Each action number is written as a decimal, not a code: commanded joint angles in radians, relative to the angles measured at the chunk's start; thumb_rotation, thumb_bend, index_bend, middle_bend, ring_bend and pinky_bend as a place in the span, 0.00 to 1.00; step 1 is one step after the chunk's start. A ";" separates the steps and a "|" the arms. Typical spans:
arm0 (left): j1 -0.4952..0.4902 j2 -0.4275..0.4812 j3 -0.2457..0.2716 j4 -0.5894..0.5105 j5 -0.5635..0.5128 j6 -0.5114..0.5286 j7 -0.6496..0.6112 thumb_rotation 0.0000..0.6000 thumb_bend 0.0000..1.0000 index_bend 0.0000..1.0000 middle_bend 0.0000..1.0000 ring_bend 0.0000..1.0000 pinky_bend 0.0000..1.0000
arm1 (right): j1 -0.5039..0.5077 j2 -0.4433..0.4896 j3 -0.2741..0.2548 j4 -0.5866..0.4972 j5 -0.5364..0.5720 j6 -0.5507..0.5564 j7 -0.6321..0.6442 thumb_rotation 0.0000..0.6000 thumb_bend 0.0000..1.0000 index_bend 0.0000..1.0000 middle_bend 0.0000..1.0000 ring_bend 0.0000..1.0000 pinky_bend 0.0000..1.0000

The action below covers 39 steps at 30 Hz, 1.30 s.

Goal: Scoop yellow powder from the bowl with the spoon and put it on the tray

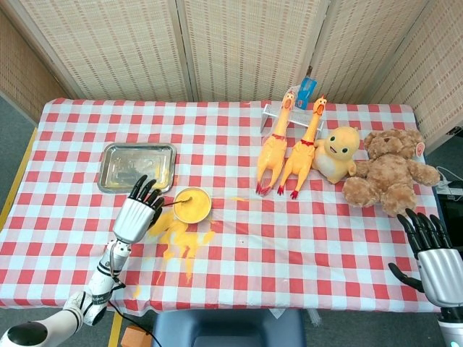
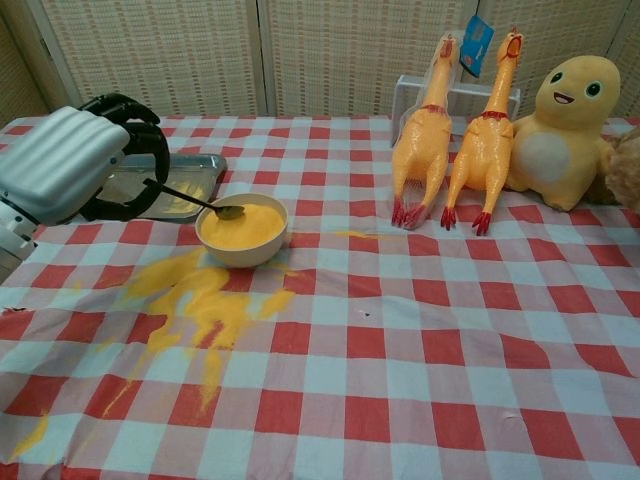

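Bright, even, diffuse light in both views, apparently from overhead. Only soft, short shadows under the bowl (image 2: 243, 229) and the rubber chickens (image 2: 455, 130). Mild glare on the metal tray (image 1: 137, 165) and on the glossy white back of the left hand (image 2: 62, 163). Sharp across the worktop (image 1: 239, 238) in head view. Slightly soft at the close left hand in chest view, faint noise on the wicker screen (image 2: 340, 50). No visible motion blur. Little edge distortion.

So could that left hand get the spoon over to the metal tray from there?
Probably yes: the left hand holds the spoon beside the tray, with nothing standing between them.
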 commanded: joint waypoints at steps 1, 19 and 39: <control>0.012 0.047 -0.001 -0.087 -0.002 -0.018 0.022 1.00 0.66 0.88 0.41 0.19 0.15 | 0.000 0.001 0.000 -0.001 -0.002 0.001 0.001 1.00 0.11 0.00 0.00 0.00 0.00; 0.022 0.129 -0.048 -0.287 -0.003 -0.030 0.036 1.00 0.67 0.88 0.41 0.19 0.15 | -0.002 0.002 -0.005 -0.001 -0.012 0.003 0.002 1.00 0.11 0.00 0.00 0.00 0.00; 0.020 0.170 -0.082 -0.430 -0.059 -0.149 0.026 1.00 0.67 0.88 0.41 0.19 0.15 | -0.004 0.005 -0.005 -0.001 -0.012 0.007 0.007 1.00 0.11 0.00 0.00 0.00 0.00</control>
